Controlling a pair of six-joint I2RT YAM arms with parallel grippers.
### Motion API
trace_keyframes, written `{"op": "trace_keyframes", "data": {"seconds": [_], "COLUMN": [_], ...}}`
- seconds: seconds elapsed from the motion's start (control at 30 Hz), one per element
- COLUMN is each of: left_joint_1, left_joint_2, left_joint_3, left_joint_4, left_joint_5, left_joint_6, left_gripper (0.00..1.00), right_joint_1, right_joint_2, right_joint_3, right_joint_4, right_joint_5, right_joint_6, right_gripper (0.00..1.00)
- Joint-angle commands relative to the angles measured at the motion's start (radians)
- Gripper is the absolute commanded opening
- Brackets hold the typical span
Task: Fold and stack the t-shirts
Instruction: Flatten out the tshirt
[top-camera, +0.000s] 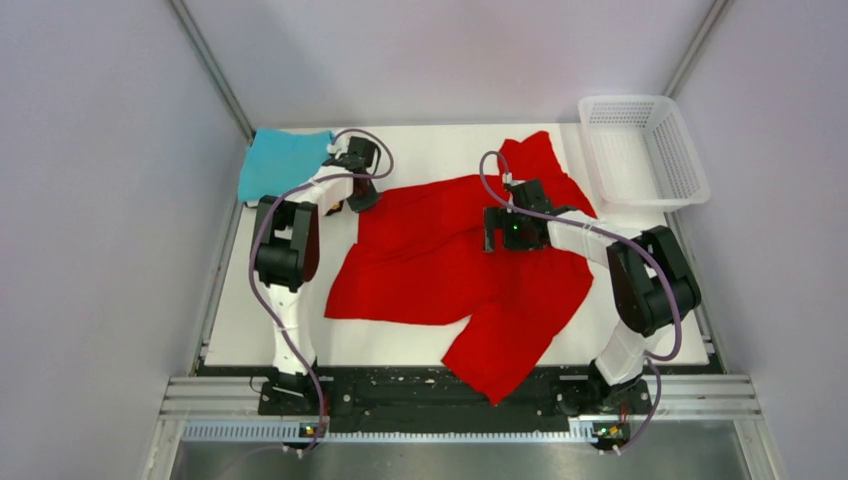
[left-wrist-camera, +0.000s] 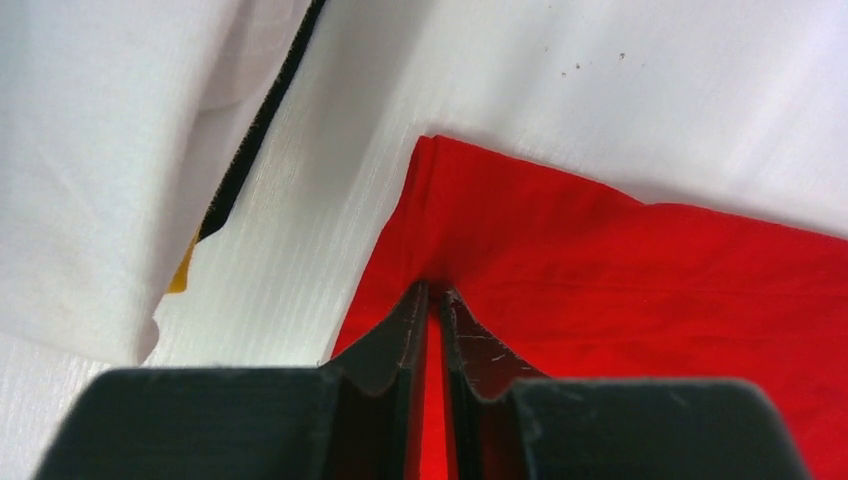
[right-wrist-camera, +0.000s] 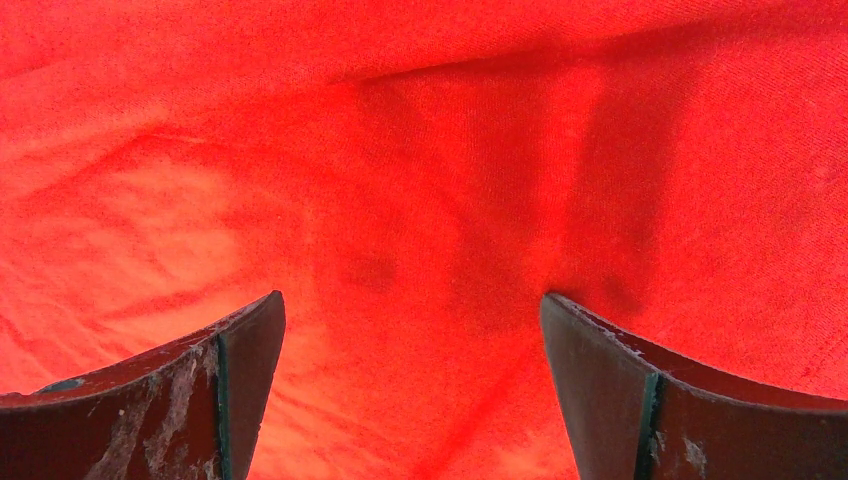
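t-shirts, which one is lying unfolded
The red t-shirt, spread open across the middle of the table; the teal t-shirt sits folded at the far left corner.

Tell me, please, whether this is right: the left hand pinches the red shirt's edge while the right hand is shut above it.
Not quite: the right hand is open wide, as the right wrist view shows. The left hand does pinch the edge of the red shirt.
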Motion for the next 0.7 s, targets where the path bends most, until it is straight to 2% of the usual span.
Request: {"op": "trace_keyframes", "data": {"seconds": [0.0, 0.03, 0.33, 0.67], "left_joint_1": [0.005, 0.005, 0.005, 0.014], "left_joint_2": [0.001, -0.002, -0.101, 0.065], "left_joint_3": [0.014, 0.013, -0.051, 0.192], "left_joint_4": [-0.005, -0.006, 0.107, 0.140], "left_joint_5": [0.010, 0.011, -0.029, -0.034], "left_joint_6": [0.005, 0.003, 0.003, -0.011], "left_gripper": [0.08, 0.00, 0.00, 0.00], "right_joint_1": [0.006, 0.006, 0.005, 0.006], "right_joint_2": [0.064, 0.064, 0.063, 0.073], "right_joint_3": [-0.037, -0.037, -0.043, -0.032], "right_joint_4": [-0.095, -0.095, -0.096, -0.094], "right_joint_5": [0.032, 0.032, 0.054, 0.068], "right_joint_6": [-0.021, -0.021, -0.014, -0.023], "right_gripper": [0.98, 0.98, 0.98, 0.98]}}
